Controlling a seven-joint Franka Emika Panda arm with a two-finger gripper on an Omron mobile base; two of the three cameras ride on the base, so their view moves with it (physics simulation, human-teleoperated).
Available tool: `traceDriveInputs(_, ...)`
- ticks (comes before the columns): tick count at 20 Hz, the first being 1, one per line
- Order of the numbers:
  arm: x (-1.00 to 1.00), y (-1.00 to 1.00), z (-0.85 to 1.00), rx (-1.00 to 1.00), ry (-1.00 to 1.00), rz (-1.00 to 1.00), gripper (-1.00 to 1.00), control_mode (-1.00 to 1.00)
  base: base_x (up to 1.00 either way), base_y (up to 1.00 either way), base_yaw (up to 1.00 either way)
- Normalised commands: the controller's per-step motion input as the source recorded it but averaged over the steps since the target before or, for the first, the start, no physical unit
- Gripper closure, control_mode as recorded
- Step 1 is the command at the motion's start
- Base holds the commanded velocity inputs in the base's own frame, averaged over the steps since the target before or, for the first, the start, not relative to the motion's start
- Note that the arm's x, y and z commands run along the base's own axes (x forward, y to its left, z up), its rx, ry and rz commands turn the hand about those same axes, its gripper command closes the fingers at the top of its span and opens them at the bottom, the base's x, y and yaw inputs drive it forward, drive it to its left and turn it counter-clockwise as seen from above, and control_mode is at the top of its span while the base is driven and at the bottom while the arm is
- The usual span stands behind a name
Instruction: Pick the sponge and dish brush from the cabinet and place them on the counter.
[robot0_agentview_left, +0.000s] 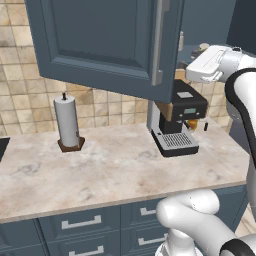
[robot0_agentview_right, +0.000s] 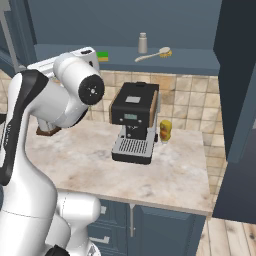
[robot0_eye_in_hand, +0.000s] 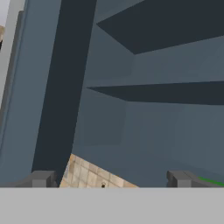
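- Left base view: the arm reaches up past the open cabinet (robot0_agentview_left: 107, 42) door, above the bench (robot0_agentview_left: 115, 167).
- Right base view: the sponge (robot0_agentview_right: 102, 56) lies on the cabinet shelf just beside the hand; the dish brush (robot0_agentview_right: 152, 54) lies further right.
- Hand view: the claw (robot0_eye_in_hand: 109, 178) stands wide and empty, a green sponge edge (robot0_eye_in_hand: 213, 181) beside one fingertip.

Even, flat rendered light; all views sharp.
Cabinet (robot0_agentview_right: 125, 20) interior dim; no shadows on counter (robot0_agentview_left: 115, 170); no glare.
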Motion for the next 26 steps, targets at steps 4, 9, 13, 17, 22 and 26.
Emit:
traceDriveInputs(4,0.05,0.43,0.0,0.0,0.0,0.12,-1.0,-1.0,0.0,0.0,0.0)
traceDriveInputs(9,0.0,0.42,0.0,0.0,0.01,0.14,-1.0,-1.0,0.0,0.0,0.0)
traceDriveInputs(13,-0.09,0.44,-0.01,0.0,0.01,0.16,-1.0,-1.0,0.0,0.0,0.0)
traceDriveInputs(17,-0.25,0.49,-0.03,-0.03,0.0,0.16,-1.0,-1.0,0.0,0.0,0.0)
traceDriveInputs(22,-0.41,0.52,-0.05,-0.05,-0.02,0.12,-1.0,-1.0,0.0,0.0,0.0)
traceDriveInputs(26,-0.47,0.54,-0.06,-0.05,-0.07,0.08,-1.0,-1.0,0.0,0.0,0.0)
